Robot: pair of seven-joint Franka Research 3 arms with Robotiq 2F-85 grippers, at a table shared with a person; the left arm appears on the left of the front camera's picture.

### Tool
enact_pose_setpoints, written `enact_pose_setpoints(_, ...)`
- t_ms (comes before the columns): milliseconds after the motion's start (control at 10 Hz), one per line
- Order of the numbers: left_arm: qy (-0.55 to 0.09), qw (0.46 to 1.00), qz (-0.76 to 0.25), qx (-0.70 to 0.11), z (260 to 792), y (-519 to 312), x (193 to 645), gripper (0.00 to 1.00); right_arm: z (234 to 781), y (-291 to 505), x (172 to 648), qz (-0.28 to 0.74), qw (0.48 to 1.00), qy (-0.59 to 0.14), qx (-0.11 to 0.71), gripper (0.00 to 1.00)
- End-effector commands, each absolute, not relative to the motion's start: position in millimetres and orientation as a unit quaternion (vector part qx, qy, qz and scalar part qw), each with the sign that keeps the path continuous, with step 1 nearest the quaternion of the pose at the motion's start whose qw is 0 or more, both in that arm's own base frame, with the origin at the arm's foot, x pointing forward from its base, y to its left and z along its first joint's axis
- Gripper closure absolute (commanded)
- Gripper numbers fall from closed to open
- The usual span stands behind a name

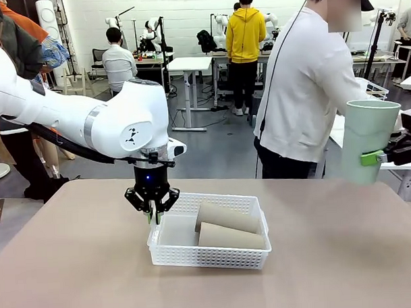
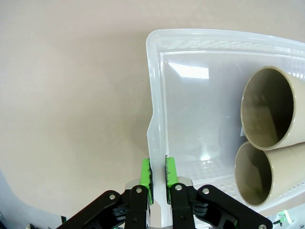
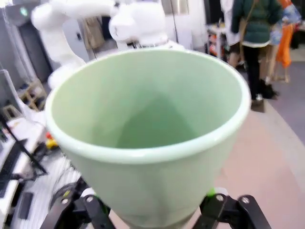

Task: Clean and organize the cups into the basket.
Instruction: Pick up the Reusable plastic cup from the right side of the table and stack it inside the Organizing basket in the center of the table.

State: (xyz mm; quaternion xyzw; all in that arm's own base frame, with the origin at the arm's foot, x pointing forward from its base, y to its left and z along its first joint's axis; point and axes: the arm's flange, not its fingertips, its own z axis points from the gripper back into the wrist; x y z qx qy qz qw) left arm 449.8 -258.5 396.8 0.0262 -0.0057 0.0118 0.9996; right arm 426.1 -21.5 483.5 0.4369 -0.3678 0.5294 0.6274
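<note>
Left pincer (image 2: 157,180) clamps the basket (image 2: 190,36) rim; right pincer (image 1: 373,157) grips the mint-green cup (image 1: 368,128).

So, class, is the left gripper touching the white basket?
Touching. The left wrist view shows the left gripper with its green pads closed on the side rim of the basket, one pad each side.

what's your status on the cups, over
left tool shut on basket wall. right tool holding mint-green cup upright. two brown cups lying in basket. person at far side.
</note>
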Motion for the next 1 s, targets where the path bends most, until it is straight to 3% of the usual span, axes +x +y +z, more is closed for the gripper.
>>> enact_pose_setpoints(0,-0.009,0.999,0.018,0.026,397.4,-260.5,449.0,1.00,550.7,15.6,419.1,0.572,0.679,-0.330,0.321,0.19)
enact_pose_setpoints(300,-0.009,0.999,0.018,0.026,397.4,-260.5,449.0,1.00,627.9,119.5,466.9,0.635,0.715,-0.182,0.227,0.19)
enact_pose_setpoints(600,-0.009,0.999,0.018,0.026,397.4,-260.5,449.0,1.00,605.2,222.8,500.1,0.687,0.696,-0.046,0.207,0.19)
enact_pose_setpoints(900,-0.009,0.999,0.018,0.026,397.4,-260.5,449.0,1.00,570.5,284.0,506.5,0.726,0.655,0.011,0.210,0.19)
